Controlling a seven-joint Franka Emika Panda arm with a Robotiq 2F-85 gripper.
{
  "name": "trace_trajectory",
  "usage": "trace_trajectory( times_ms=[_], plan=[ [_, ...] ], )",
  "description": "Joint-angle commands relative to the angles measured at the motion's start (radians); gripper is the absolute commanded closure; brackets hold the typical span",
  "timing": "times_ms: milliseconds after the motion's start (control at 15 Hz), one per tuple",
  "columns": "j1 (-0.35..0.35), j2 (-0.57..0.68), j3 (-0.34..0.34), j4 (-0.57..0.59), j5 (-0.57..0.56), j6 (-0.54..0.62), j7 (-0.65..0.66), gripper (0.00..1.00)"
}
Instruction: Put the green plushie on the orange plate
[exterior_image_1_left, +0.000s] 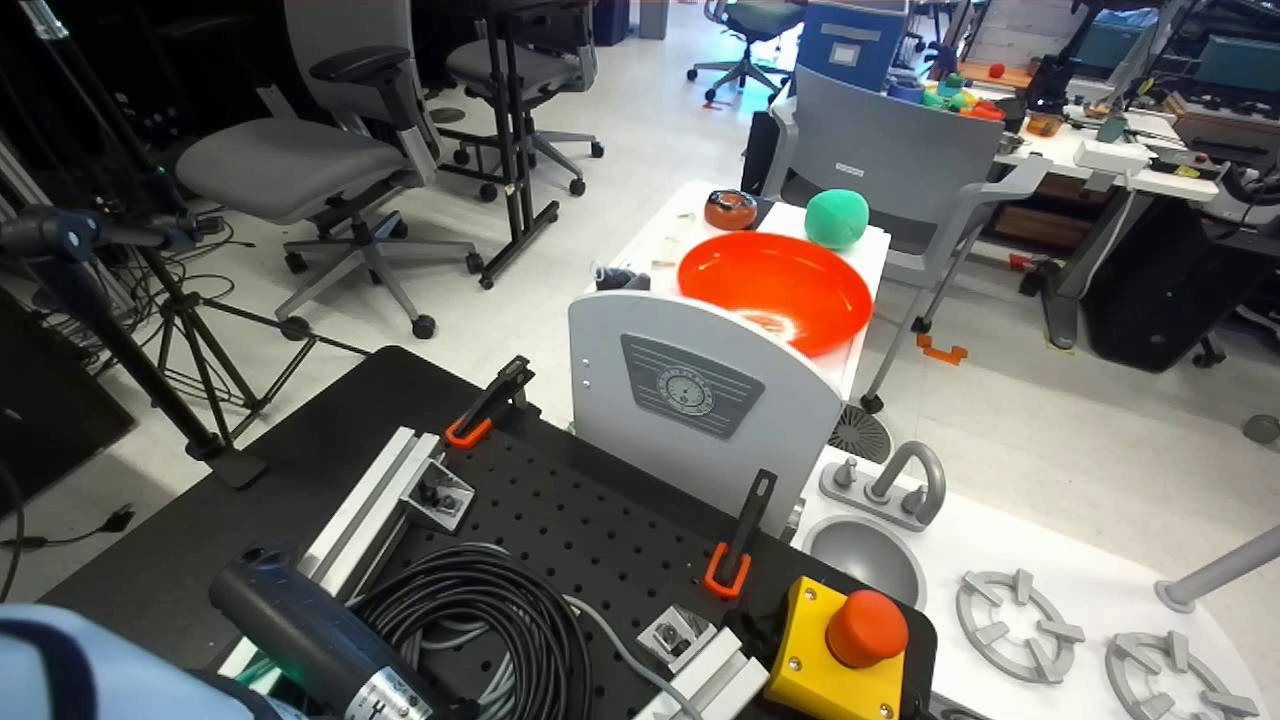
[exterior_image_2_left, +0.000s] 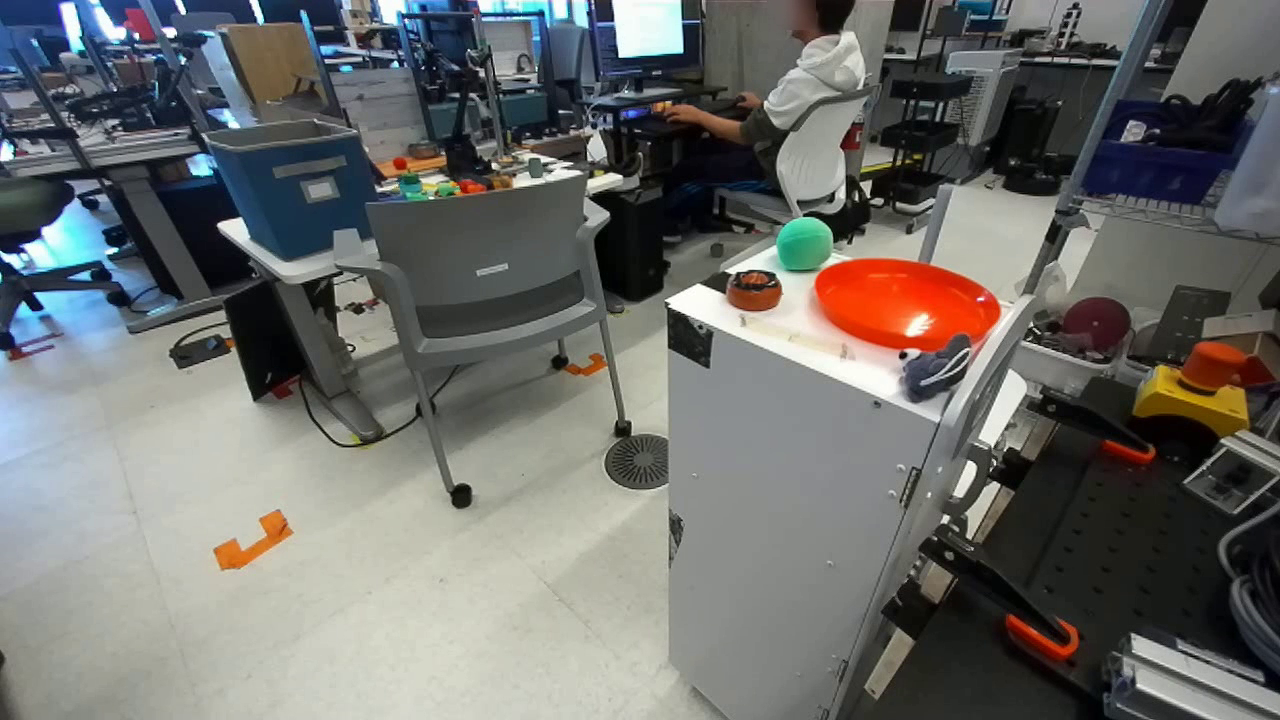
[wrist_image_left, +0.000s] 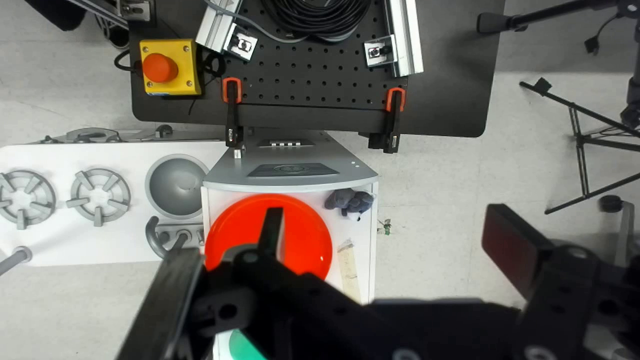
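In an exterior view, the small, round, bright green plush ball sits in the frame's upper right, just past the big, round, shiny orange plate, not on it. They probably stand close so the ball has a short trip.

In an exterior view, the white cabinet shows its tall side, with the little grey plush toy and small, round, rust-brown dish on top.

In the wrist view, the black, long-fingered end effector, which neither exterior view shows, is spread wide and empty, likely to fit around the ball. Only a bit of the ball peeks out at the bottom; the dish does not show.
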Motion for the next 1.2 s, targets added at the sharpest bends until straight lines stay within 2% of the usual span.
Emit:
trace_trajectory(
  times_ms=[0, 600, 867, 1133],
  plan=[
    [-0.005, 0.001, 0.004, 0.002, 0.002, -0.002, -0.002, 0.00],
    [-0.001, 0.042, -0.025, 0.033, -0.015, 0.011, -0.085, 0.00],
    [-0.013, 0.075, -0.009, 0.043, -0.069, 0.064, -0.058, 0.00],
    [-0.016, 0.139, -0.009, 0.074, -0.053, 0.155, -0.024, 0.00]
  ],
)
